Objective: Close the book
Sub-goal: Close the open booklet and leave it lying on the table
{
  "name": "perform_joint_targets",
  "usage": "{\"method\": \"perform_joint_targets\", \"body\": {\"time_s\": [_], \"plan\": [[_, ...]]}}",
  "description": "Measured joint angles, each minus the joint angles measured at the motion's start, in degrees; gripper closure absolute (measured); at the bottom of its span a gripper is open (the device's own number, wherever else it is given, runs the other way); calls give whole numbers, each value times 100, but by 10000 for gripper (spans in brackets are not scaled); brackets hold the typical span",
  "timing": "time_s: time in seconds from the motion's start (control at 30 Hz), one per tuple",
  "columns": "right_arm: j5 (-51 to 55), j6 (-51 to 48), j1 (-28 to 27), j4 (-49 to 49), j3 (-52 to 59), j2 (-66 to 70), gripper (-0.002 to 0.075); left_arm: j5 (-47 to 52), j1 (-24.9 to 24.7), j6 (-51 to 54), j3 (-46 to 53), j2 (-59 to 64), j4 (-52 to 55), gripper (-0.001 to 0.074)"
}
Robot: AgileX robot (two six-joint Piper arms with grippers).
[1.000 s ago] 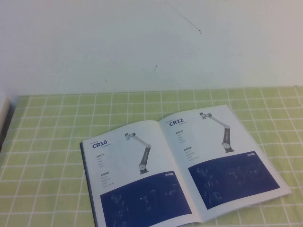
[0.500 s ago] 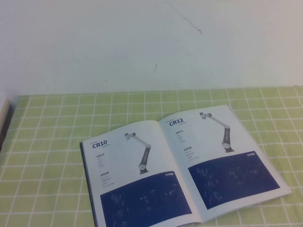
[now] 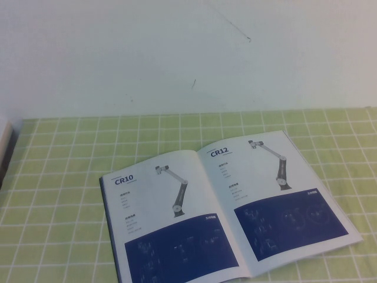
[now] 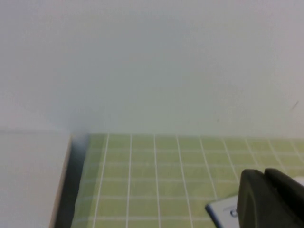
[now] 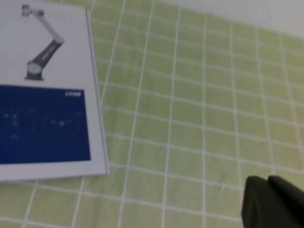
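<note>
Item: brochure-style book (image 3: 227,209), lying open and flat on a green checked tablecloth (image 3: 70,177), toward the near right part of the table. The left page was headed CR10, the right page CR12, each with a robot-arm picture above a blue panel. The spine ran slantwise; the left page's near edge met the bottom of the high view, and the right page's outer edge lay near the view's right side. Bare cloth lay open behind the book, up to the white wall (image 3: 177,53), and to its left, up to a pale slab (image 3: 5,141) at the table's left edge. Left gripper (image 4: 270,199): a dark shape beside the book's corner (image 4: 221,211); opening cannot be told. Right gripper (image 5: 273,202): over bare cloth, apart from the right page's edge (image 5: 45,95); opening cannot be told.
</note>
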Motion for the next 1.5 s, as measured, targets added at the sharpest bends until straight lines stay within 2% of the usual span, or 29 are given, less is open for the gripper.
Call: {"method": "perform_joint_targets", "body": {"time_s": [0.23, 0.37, 0.53, 0.67, 0.77, 0.93, 1.07, 1.2, 1.3, 1.43, 1.5], "plan": [[11, -50, 0, 548, -23, 1155, 727, 159, 0, -1, 23, 1428, -219, 738], [-23, -200, 0, 897, -260, 1768, 727, 838, 0, 107, -219, 2372, -459, 738], [295, -875, 0, 1681, -879, 2626, 727, 1511, 0, 547, -690, 3460, -1046, 738], [439, -1659, 0, 2561, -1390, 3483, 727, 1510, 0, 1390, -949, 4314, -2233, 738], [424, -2858, 56, 3225, -1698, 4176, 727, 1550, 0, 2311, -1155, 4972, -2944, 738], [193, -3946, 329, 3791, -2226, 5249, 727, 1721, -53, 2951, -1533, 5881, -3574, 738], [68, -4199, 532, 3771, -2684, 6152, 727, 1505, -382, 2988, -1806, 6369, -3393, 738], [26, -4234, 582, 3634, -2955, 6818, 727, 1297, -827, 2605, -2040, 6779, -2764, 738], [-66, -4234, 582, 3501, -2993, 7106, 727, 1250, -1054, 1861, -2198, 7049, -1976, 738], [-98, -4234, 582, 3466, -3002, 7300, 727, 1200, -1120, 419, -2256, 7247, -646, 738], [-106, -4234, 582, 3462, -3002, 7336, 727, 1187, -1120, 43, -2266, 7259, -270, 738]]}}
